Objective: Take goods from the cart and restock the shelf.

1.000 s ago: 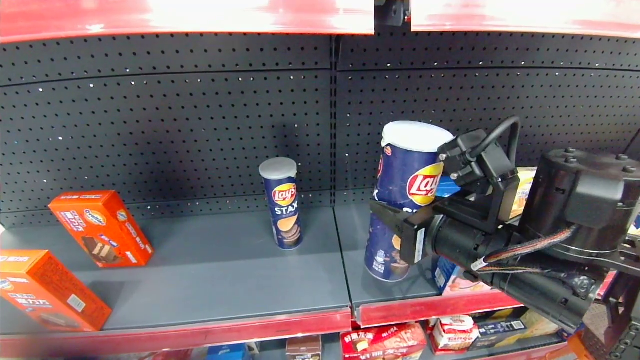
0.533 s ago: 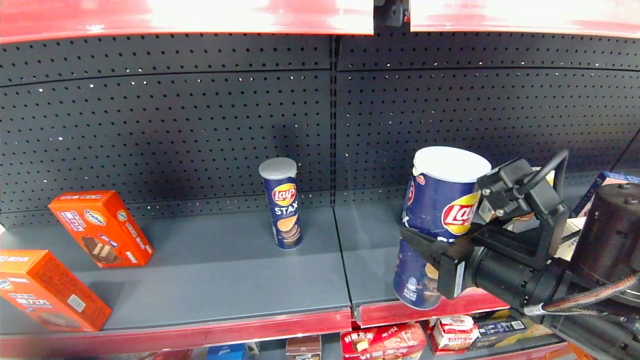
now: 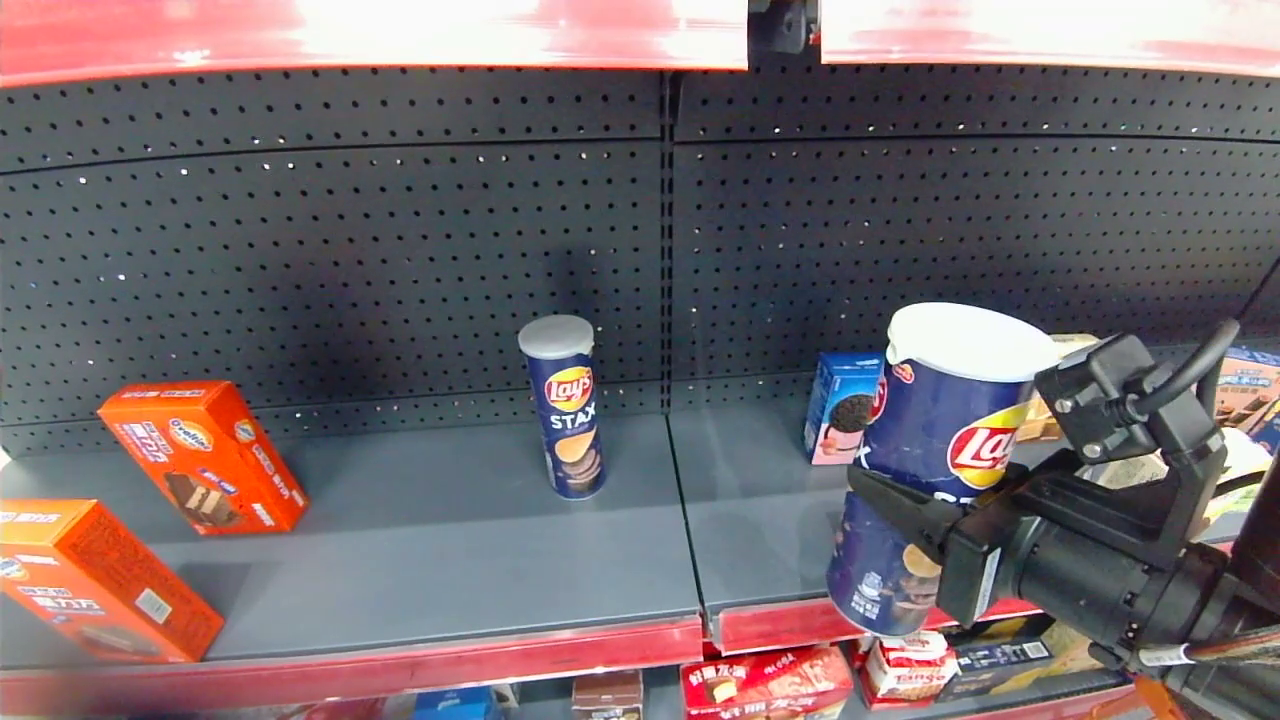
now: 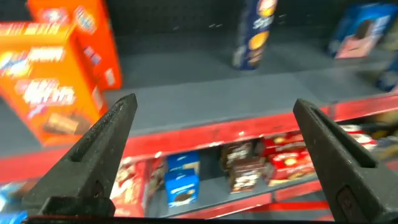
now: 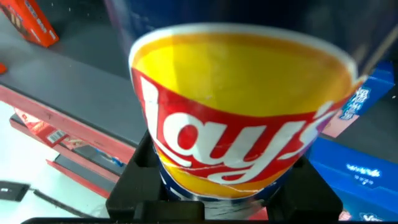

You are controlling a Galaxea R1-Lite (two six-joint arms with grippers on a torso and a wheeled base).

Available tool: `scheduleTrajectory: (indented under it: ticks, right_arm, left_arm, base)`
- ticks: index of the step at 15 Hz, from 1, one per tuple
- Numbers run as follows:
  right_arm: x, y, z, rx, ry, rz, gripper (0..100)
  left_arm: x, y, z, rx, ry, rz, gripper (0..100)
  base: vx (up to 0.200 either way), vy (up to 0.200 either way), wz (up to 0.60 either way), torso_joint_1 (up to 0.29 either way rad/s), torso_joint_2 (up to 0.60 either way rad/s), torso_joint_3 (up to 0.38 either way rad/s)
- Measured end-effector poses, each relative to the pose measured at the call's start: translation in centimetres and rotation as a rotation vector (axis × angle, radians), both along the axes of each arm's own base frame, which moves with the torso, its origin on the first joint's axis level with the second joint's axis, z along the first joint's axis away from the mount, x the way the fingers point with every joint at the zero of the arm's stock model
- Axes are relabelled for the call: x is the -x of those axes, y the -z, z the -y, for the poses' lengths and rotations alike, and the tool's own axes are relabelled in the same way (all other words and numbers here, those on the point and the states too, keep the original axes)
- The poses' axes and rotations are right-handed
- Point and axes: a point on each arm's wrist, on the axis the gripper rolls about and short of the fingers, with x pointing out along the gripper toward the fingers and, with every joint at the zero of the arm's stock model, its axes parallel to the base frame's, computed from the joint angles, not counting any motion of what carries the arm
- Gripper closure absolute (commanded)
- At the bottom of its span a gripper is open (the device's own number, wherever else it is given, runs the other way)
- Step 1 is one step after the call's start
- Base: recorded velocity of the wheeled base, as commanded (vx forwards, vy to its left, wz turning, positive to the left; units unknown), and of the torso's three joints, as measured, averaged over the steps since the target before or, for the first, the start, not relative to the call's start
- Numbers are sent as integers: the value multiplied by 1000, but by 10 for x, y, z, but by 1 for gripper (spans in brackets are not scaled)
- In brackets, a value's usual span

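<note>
the grey shelf point(image 3: 450, 560) with a red front lip carries a rear orange box point(image 3: 200, 455) and a front orange box point(image 3: 95, 580) at its left, an upright chip can point(image 3: 565, 405) mid-shelf, and a blue biscuit box point(image 3: 840, 405) right, at the back.

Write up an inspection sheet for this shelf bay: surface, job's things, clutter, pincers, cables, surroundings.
Surface: grey shelf board with a red front lip.
Job's things: blue chip can with a white lid, near upright in the right pincer, its base showing in front of the lip; a second can stands toward the back.
Clutter: far orange box and near orange box at the left; blue-and-pink box by the back wall.
Pincers: right shut on the chip can; left pincer open, holding nothing.
Cables: black cable looping over the right wrist.
Surroundings: black pegboard behind; packets below the board.
</note>
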Motion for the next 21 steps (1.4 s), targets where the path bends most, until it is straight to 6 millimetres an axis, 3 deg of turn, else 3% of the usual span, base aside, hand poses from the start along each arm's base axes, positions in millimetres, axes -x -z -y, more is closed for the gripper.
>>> scheduleTrajectory:
  ticks: [4,6,10,14,18,21]
  right_arm:
    - [0,-8,-1,-18,-3,21,100]
    - [0,-8,-1,-19,-1,23,100]
    - [-1,-10,-1,-24,2,29,100]
    - [-1,-10,0,-23,6,29,100]
    - [-1,-13,-1,-31,1,36,100]
    - [-2,-15,-3,-34,-6,39,100]
  left_arm:
    - [-16,-33,1,-47,120,-63,0]
    - [-35,-46,3,-72,118,-110,0]
    - [-103,-71,13,-85,111,-113,0]
    - [-162,-64,27,-67,233,-190,0]
    - [-215,-60,39,-19,379,-133,0]
    - [-249,-45,44,-12,429,-140,0]
  base:
    - [0,0,0,0,0,0]
    - [0,0,0,0,0,0]
    - [0,0,0,0,0,0]
    - [0,0,0,0,0,0]
    - [0,0,0,0,0,0]
    - [0,0,0,0,0,0]
